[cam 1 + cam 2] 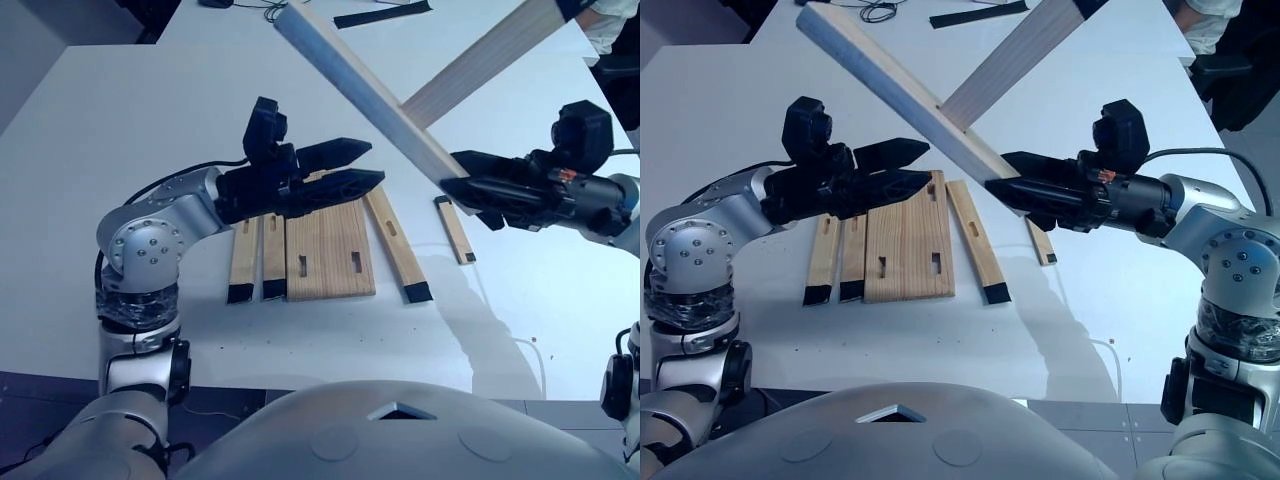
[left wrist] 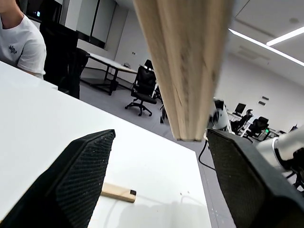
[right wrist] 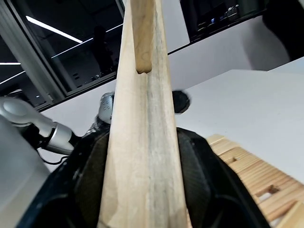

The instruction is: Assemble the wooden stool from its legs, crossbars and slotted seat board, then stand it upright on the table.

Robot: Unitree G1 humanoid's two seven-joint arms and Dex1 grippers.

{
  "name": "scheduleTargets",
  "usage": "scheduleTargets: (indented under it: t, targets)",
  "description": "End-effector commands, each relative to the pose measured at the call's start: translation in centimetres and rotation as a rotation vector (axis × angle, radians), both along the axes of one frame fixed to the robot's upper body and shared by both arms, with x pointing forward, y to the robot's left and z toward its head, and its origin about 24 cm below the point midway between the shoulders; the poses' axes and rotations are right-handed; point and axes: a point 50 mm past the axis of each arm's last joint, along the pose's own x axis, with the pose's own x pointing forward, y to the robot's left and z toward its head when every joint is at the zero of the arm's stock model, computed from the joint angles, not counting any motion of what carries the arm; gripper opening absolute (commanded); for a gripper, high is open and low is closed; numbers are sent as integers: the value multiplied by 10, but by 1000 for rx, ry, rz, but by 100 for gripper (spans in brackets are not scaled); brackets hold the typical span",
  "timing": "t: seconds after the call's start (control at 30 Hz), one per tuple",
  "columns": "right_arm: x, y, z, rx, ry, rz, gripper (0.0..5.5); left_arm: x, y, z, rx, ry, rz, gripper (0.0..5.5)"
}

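Observation:
My right gripper (image 1: pixel 455 172) is shut on the lower end of a long wooden leg (image 1: pixel 360 85) that slants up and away over the table. A second wooden piece (image 1: pixel 480 60) sits in the leg's slot and angles off to the far right. My left gripper (image 1: pixel 372 162) hovers open above the slotted seat board (image 1: pixel 330 250), its fingers (image 2: pixel 80 180) spread towards the leg without touching it. On the table, two black-tipped pieces (image 1: pixel 243 258) lie left of the board, and another leg (image 1: pixel 398 245) and a short crossbar (image 1: pixel 455 230) lie right of it.
A black strip (image 1: pixel 385 14) and cables lie at the far edge of the white table (image 1: pixel 120 110). The table's left end is bare. Its front edge (image 1: pixel 300 375) runs just below the laid-out parts.

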Motion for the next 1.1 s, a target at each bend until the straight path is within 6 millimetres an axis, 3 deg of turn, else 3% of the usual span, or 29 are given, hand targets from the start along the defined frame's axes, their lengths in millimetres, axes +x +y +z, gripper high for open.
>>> scheduleTargets:
  t: [0.03,0.4,0.83,1.1]
  targets:
    - [-1,4,3,12,-21,39,206,6,-5,10,-54,1,3,355]
    - [3,10,2,11,-36,45,206,-11,-17,3,-20,16,-104,355]
    - [-1,11,-9,-74,-29,107,206,-1,-9,12,-45,14,-67,355]
    - [-2,15,-14,-89,-36,114,206,-4,-12,16,-43,5,-117,355]
